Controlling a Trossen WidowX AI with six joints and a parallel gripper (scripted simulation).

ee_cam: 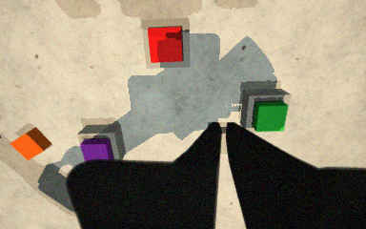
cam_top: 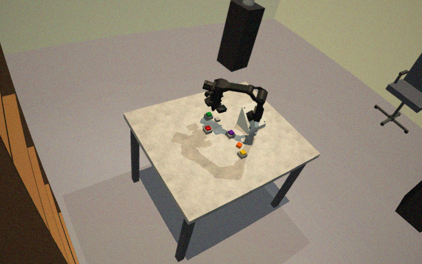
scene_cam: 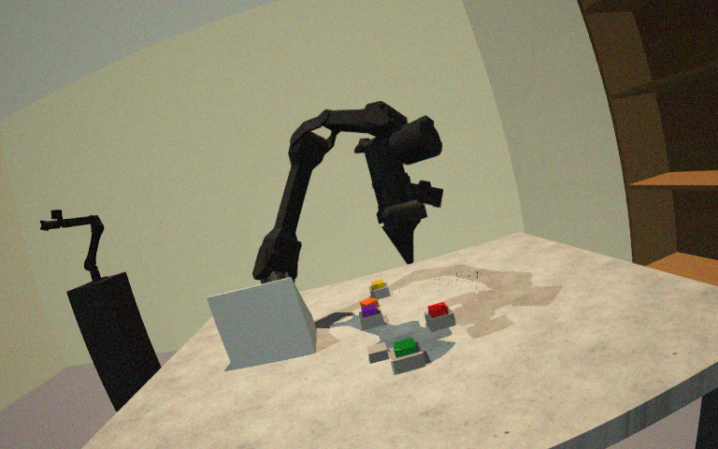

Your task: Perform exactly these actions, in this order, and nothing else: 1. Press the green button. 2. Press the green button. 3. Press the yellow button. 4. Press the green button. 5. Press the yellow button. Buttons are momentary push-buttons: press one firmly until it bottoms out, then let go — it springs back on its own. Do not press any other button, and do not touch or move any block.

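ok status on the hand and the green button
Hand shut, empty, raised above the table. Green button no longer touched, popped up. Small grey block beside it.

The closed gripper (scene_cam: 406, 253) hangs high above the table (scene_cam: 555, 365), with open air between its tip and everything below. On the exterior view, the green button (scene_cam: 405, 347) sits nearest, with a small grey block (scene_cam: 378, 353) just beside it on the left. Farther back stand the red button (scene_cam: 437, 310) to the right, then the purple button (scene_cam: 369, 311) with an orange block (scene_cam: 368, 302) close behind it, and farthest the yellow button (scene_cam: 377, 284). A tall pale wedge (scene_cam: 262, 323) blocks the left side.
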